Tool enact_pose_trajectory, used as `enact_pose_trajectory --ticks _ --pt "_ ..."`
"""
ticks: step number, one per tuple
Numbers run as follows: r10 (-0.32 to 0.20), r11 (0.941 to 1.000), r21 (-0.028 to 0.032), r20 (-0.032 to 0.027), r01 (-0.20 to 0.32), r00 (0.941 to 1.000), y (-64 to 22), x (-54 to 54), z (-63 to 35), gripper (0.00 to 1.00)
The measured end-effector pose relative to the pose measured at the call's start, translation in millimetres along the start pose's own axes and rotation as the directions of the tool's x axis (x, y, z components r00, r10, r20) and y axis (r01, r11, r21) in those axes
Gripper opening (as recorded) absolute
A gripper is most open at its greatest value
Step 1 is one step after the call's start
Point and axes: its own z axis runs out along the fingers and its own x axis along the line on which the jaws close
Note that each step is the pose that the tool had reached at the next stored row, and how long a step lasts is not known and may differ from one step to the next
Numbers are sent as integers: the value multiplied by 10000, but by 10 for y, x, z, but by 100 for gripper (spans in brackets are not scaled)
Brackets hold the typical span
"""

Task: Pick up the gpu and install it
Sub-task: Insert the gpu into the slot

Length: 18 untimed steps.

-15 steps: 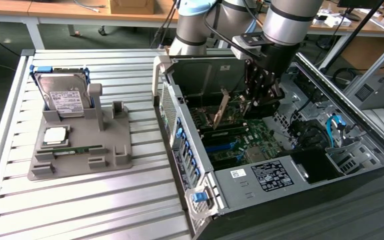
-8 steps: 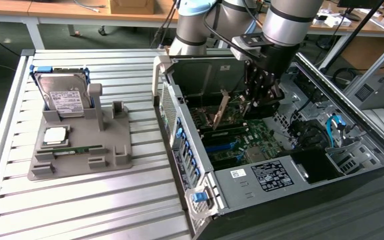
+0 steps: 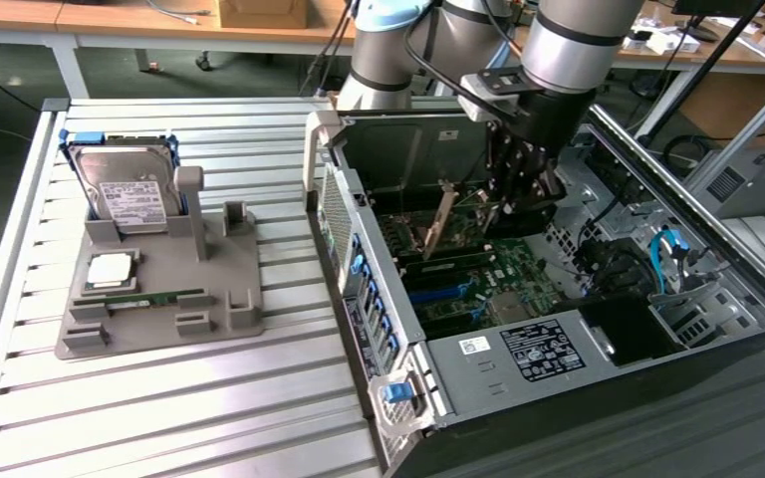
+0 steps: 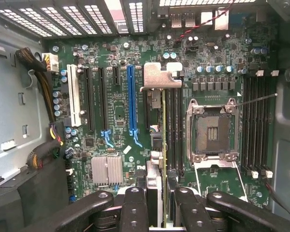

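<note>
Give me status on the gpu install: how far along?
Pickup looks done: the gripper holds the gpu, a thin dark card with a silver bracket, edge-on over the green motherboard inside the open case. Left: seating; the card sits above the slots.

Hard drive (image 3: 127, 189) upright in grey holder (image 3: 156, 309), perhaps processor (image 3: 108, 269) below
</note>
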Motion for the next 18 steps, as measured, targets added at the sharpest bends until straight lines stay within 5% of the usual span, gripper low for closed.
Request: enact_pose_trajectory --ticks 18 --pt "0 10000 0 0 0 10000 69 46 14 27"
